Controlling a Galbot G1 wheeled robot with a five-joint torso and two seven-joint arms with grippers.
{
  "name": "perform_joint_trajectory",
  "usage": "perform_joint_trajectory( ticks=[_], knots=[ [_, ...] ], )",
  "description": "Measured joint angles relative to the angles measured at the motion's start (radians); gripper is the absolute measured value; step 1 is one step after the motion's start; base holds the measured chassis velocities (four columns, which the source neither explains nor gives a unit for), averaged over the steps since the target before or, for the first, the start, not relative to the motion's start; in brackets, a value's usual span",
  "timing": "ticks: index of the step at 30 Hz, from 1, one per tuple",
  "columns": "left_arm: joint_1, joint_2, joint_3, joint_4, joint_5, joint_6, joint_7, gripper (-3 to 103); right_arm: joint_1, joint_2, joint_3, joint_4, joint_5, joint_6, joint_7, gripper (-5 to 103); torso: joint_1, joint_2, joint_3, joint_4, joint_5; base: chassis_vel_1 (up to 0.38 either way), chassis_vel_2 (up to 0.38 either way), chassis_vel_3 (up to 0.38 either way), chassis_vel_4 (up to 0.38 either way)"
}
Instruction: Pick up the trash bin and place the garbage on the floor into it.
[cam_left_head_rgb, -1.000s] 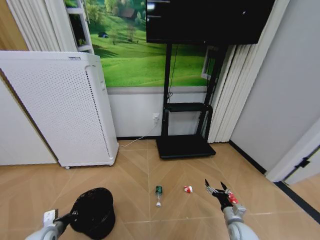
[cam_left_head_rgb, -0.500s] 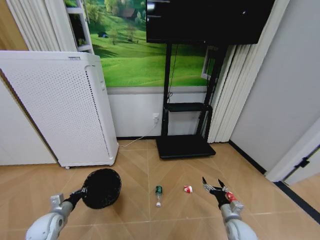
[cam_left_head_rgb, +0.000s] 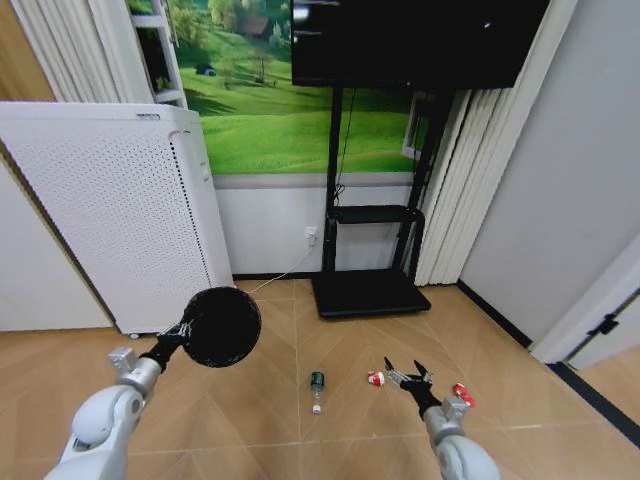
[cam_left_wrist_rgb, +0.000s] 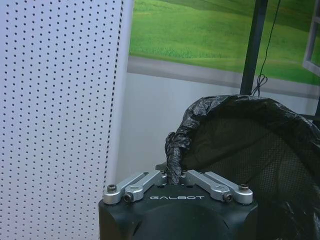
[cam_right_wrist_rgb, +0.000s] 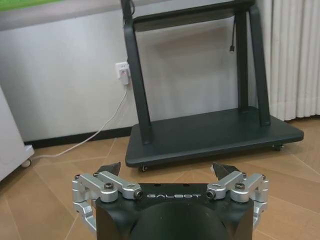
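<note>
Left end effector (cam_left_wrist_rgb: 172, 176) clenched on the trash bin (cam_left_head_rgb: 221, 327) rim, bin's lifted; right end effector (cam_left_head_rgb: 408, 377) spread wide by the red-and-white scrap (cam_left_head_rgb: 376, 378), grab's next

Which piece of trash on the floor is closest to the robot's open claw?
The crumpled red-and-white scrap, just beside the open right gripper. The green bottle lies farther left; the small red piece sits to the right of the gripper.

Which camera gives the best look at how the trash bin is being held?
The left wrist view: the left gripper pinches the trash bin at its liner rim. The head view shows the bin raised off the floor; the right wrist view looks elsewhere.
</note>
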Motion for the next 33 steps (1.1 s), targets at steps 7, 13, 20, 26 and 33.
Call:
perform_joint_trajectory(
  ticks=[7, 13, 20, 26, 33],
  knots=[
    [-0.02, 0.015, 0.026, -0.022, 0.001, 0.01, -0.026, 4, 0.004, 0.002, -0.017, -0.019, -0.037, 0.01, 0.01, 100, 0.0, 0.0, 0.0, -0.0006, 0.0001, 0.0, 0.0, 0.0, 0.0],
    [0.014, 0.016, 0.046, -0.042, 0.017, 0.014, -0.039, 4, 0.005, -0.002, -0.015, -0.038, -0.046, 0.02, -0.035, 100, 0.0, 0.0, 0.0, -0.0003, -0.0001, 0.0, 0.0, 0.0, 0.0],
    [0.023, 0.006, 0.071, -0.056, 0.029, 0.014, -0.042, 4, 0.007, -0.012, -0.014, -0.05, -0.047, 0.023, -0.051, 100, 0.0, 0.0, 0.0, -0.0007, 0.0001, -0.077, 0.06, 0.078, -0.071],
    [0.02, 0.002, 0.08, -0.059, 0.03, 0.016, -0.045, 4, 0.012, -0.019, -0.014, -0.05, -0.042, 0.024, -0.051, 100, 0.0, 0.0, 0.0, -0.0004, 0.0, -0.18, 0.182, 0.182, -0.196],
    [0.012, -0.002, 0.089, -0.052, 0.03, 0.02, -0.05, 4, 0.013, -0.022, -0.028, -0.055, -0.041, 0.025, -0.066, 100, 0.001, 0.0, 0.0, -0.0004, -0.0003, -0.136, 0.146, 0.144, -0.128]
  ],
)
